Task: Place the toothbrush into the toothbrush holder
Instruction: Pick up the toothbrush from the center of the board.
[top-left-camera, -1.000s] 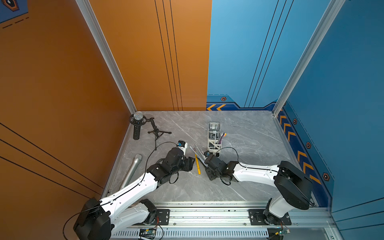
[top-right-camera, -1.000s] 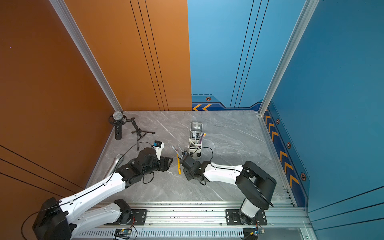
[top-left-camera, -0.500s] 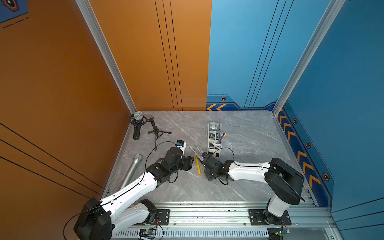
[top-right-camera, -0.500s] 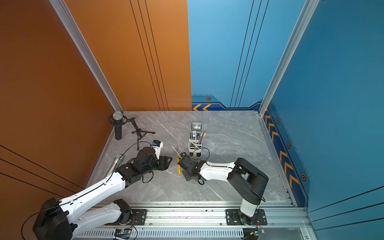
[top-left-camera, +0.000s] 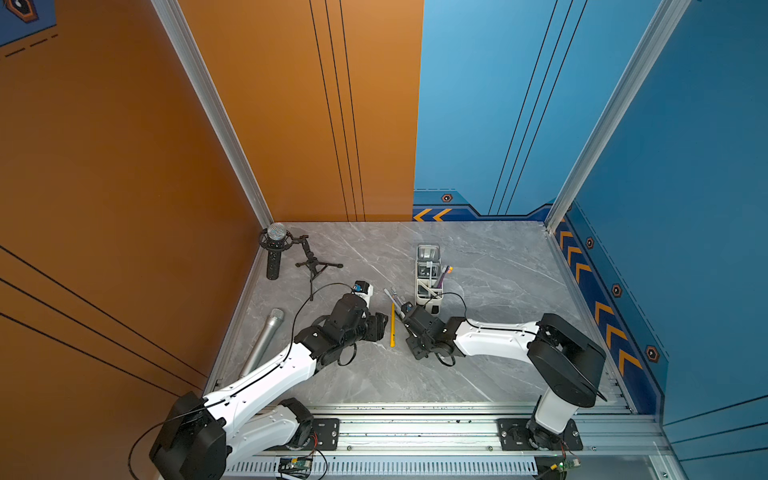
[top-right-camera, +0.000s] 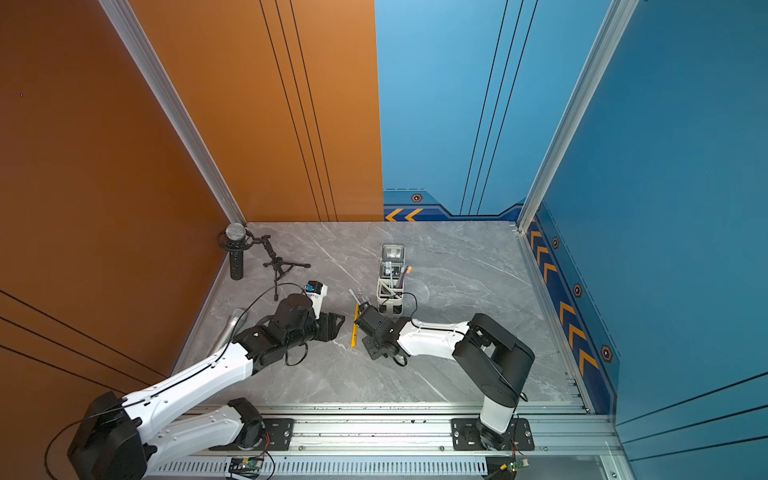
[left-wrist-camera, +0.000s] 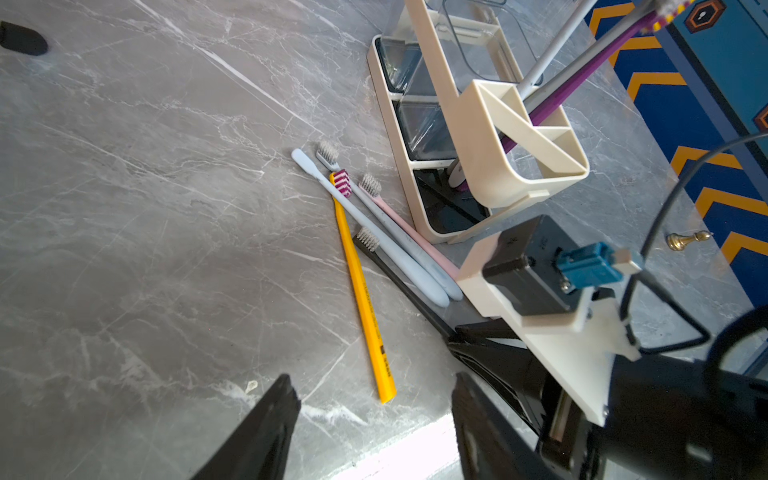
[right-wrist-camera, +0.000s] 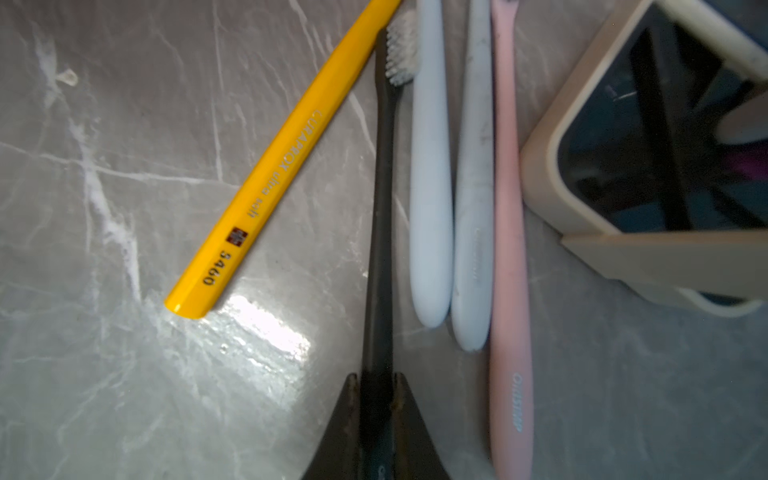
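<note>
My right gripper (right-wrist-camera: 376, 390) is pinched narrow on the handle of the black toothbrush (right-wrist-camera: 382, 187), which lies on the table (right-wrist-camera: 124, 374); in a top view the toothbrush holder (top-left-camera: 428, 286) stands upright at one o'clock from it, near but apart; my left gripper (left-wrist-camera: 374, 380) hangs wide, holding nothing; the yellow toothbrush (left-wrist-camera: 361, 291) lies between the two.

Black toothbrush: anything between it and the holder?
Straight across, yes: two light-blue toothbrushes and a pink toothbrush lie side by side between the black toothbrush, gripped by the right gripper, and the toothbrush holder. Above them nothing visible blocks a lift-over.
</note>
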